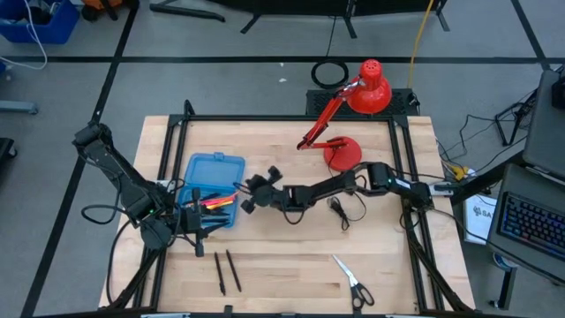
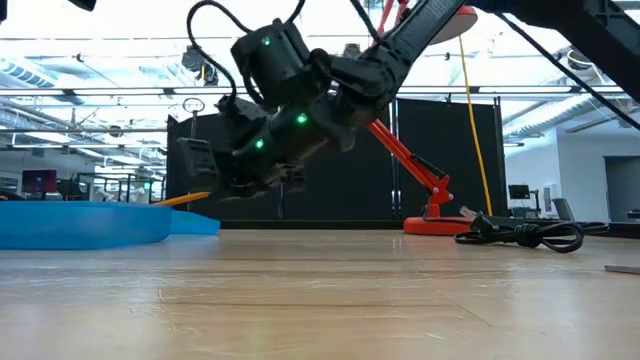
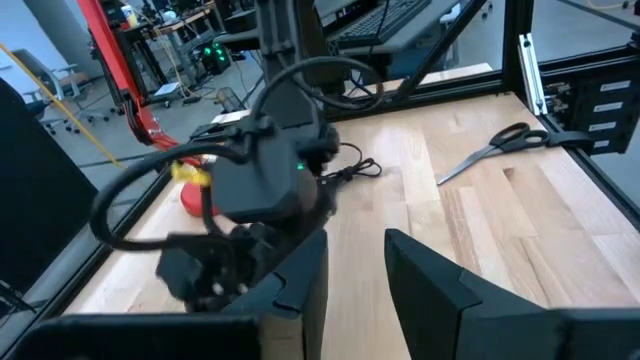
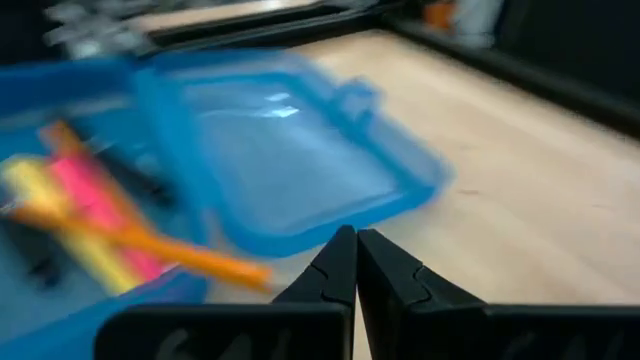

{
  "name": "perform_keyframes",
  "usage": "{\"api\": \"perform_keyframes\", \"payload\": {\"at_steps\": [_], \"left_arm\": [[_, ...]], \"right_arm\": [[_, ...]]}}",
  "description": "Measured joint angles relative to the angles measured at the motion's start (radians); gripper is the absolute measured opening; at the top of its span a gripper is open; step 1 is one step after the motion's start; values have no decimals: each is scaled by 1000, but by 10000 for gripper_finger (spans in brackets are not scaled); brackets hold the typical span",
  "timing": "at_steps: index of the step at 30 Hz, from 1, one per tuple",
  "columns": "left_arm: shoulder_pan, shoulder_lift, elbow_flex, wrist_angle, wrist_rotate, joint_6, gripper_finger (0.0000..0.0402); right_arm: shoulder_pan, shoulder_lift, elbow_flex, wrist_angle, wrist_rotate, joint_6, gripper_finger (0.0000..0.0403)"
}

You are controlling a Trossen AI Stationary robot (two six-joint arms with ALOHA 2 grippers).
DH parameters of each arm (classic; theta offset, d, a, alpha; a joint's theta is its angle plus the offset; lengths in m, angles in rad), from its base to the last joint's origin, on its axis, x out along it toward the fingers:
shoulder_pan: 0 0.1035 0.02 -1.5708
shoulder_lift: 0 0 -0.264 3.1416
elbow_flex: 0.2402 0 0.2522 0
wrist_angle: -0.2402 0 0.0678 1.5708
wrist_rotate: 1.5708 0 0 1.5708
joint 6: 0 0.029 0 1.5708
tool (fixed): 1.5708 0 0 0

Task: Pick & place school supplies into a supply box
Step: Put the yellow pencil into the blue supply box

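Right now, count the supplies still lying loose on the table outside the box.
3: two dark pens side by side on the front of the table below the blue supply box, and the scissors front right. Others may hide under the arms.

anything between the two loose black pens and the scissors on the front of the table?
Nothing: in the high view the stretch between the two black pens and the scissors is bare wood tabletop.
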Motion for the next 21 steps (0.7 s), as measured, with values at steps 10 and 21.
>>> {"api": "perform_keyframes", "payload": {"at_steps": [10,21], "left_arm": [[0,0,0,-28,0,-12,106],[10,0,0,-19,-1,-20,106]], "right_arm": [[65,0,0,38,323,35,0],[57,0,0,100,30,93,0]]}}
